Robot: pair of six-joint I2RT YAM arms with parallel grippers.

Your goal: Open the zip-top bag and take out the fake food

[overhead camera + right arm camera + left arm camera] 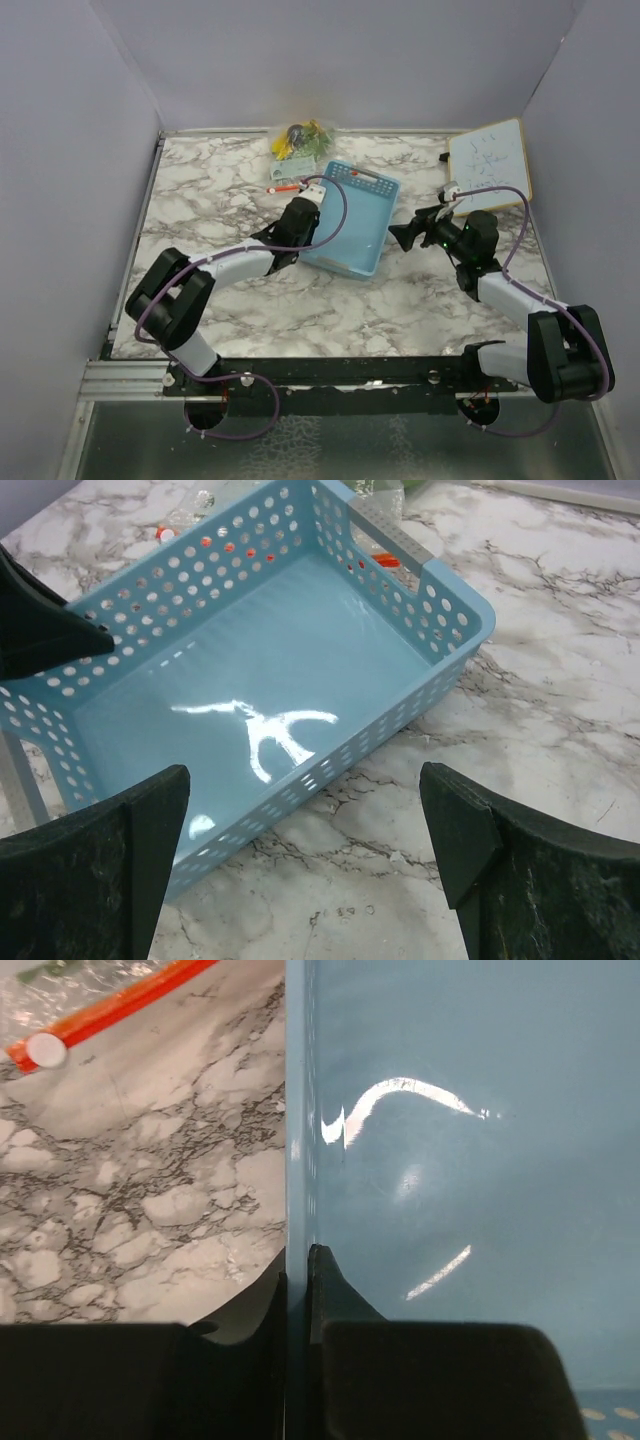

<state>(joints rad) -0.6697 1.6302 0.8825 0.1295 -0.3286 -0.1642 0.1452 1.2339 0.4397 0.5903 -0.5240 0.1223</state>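
The zip-top bag lies at the back of the table, clear, with an orange-red zip strip at its near end. The fake food, green, yellow and dark pieces, sits inside it. In the left wrist view the zip strip and its white slider show at top left. My left gripper is shut on the left wall of the light-blue basket. My right gripper is open and empty, just right of the basket.
A small whiteboard lies at the back right. The basket holds nothing and stands between the two grippers, in front of the bag. Grey walls close in the table on three sides.
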